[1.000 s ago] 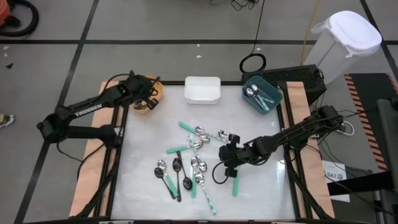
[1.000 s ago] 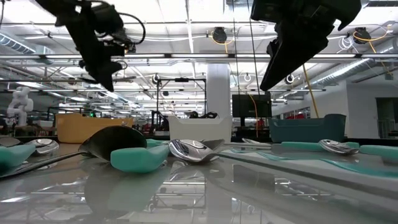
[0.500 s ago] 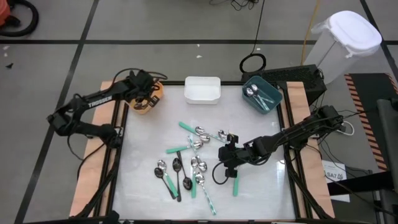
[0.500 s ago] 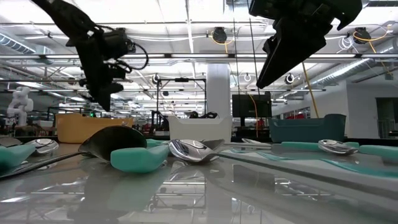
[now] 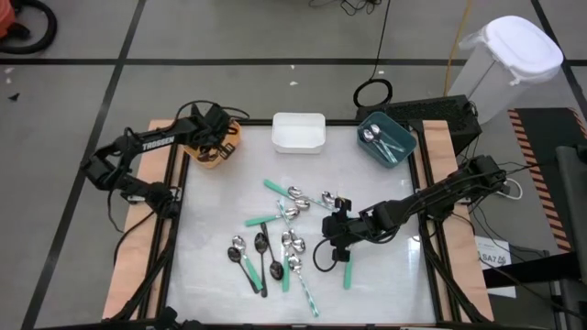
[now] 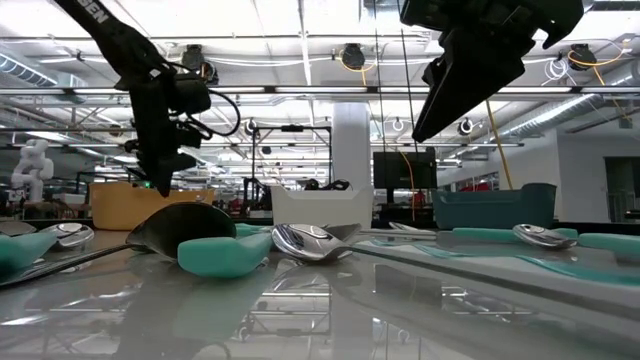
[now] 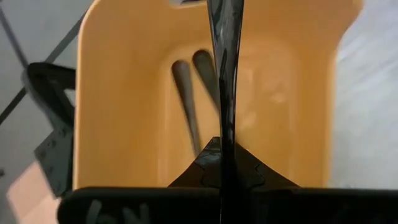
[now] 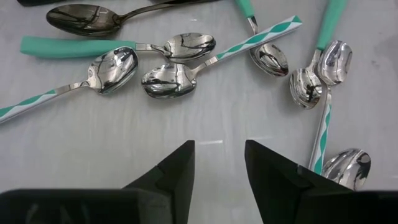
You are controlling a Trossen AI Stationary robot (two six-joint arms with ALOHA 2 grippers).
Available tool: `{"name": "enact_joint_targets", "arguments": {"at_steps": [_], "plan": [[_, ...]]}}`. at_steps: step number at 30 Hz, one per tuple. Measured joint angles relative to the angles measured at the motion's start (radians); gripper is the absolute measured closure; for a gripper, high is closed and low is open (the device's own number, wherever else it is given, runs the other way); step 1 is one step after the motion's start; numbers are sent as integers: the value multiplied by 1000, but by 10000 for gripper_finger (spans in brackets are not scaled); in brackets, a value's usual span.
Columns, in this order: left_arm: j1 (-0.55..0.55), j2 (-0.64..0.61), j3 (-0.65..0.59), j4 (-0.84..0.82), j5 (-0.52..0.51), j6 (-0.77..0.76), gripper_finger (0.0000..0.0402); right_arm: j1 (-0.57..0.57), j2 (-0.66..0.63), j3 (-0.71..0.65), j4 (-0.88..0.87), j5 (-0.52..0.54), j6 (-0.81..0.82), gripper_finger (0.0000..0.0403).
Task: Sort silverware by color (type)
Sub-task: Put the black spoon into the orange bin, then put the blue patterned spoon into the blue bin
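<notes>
My left gripper (image 5: 216, 147) hangs over the orange bin (image 5: 229, 136) at the table's far left, shut on a black spoon (image 7: 225, 62). Two dark spoon handles (image 7: 193, 93) lie on the bin's floor. Several spoons (image 5: 284, 234) with mint-green, striped or black handles lie flat on the white tabletop in the middle. My right gripper (image 5: 333, 240) hovers open just right of this cluster, above bare table (image 8: 219, 149), nothing between its fingers. In the low view the left gripper (image 6: 155, 172) is the one at the picture's left and the right gripper (image 6: 432, 115) is the one at its right. My left gripper pinches the black spoon between its two fingers (image 7: 211, 168), at one end; which end is hidden by the fingers. The fingers slant down from above and lie along the spoon. The spoon's free part (image 7: 225, 37) sticks out past the fingertips, clear above the bin's floor.
A white bin (image 5: 298, 133) stands at the far middle. A teal bin (image 5: 386, 139) at the far right holds some spoons. Bare tabletop lies along the left side and the near right corner. Wooden boards flank the table on both sides.
My left gripper has sunk toward the orange bin with the black spoon, tipping steeper as its arm swung in. It stays shut. My right gripper has kept still and open.
</notes>
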Motion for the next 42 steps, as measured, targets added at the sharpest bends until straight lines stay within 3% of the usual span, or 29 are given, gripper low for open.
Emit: {"name": "enact_joint_targets", "arguments": {"at_steps": [15,30,37,42], "plan": [[4,0,0,-101,0,82,398,0,0,0,0,0,0,268],[-6,0,0,-90,2,-2,336,0,0,0,8,0,3,268],[-94,-10,0,-88,3,-43,335,0,0,0,8,0,1,268],[-237,-65,0,-129,3,-127,334,0,0,0,8,0,1,268]]}}
